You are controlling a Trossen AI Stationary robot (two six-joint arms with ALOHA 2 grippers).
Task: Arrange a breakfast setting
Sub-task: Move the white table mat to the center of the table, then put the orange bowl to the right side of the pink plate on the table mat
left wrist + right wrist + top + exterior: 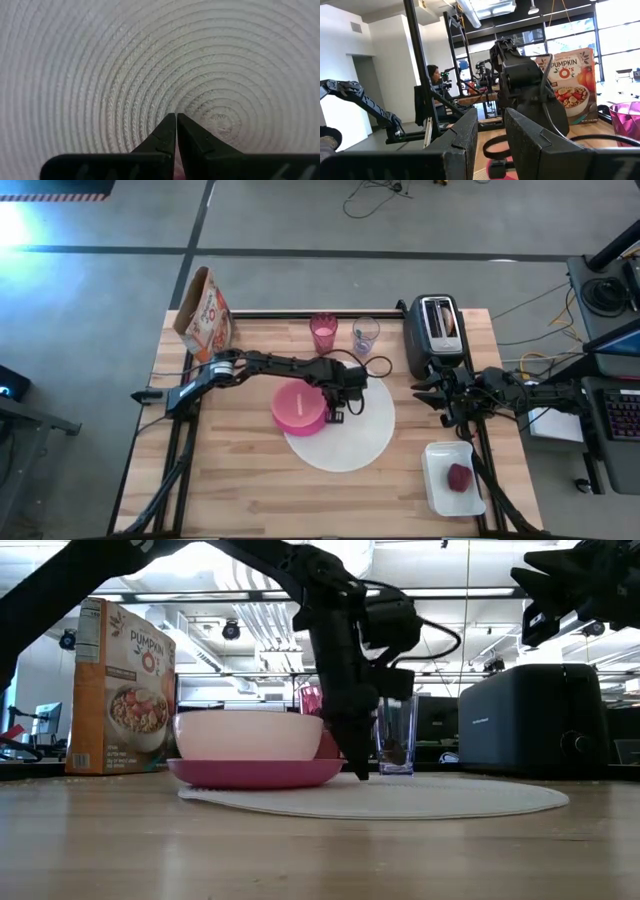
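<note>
I am seeing the bowl (298, 406) sitting on the small plate (257, 773), itself lying on the round mat (345, 423) at its left edge. Cup (324, 332) and glass (365, 335) are standing behind the mat, toaster (436, 333) to their right, cereal box (204, 315) far left.

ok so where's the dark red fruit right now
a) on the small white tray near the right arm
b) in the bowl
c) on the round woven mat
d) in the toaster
a: the high view shows the dark red fruit lying on the white tray at the table's right front corner, apart from the mat and the bowl, with the right gripper just beyond the tray.
</note>
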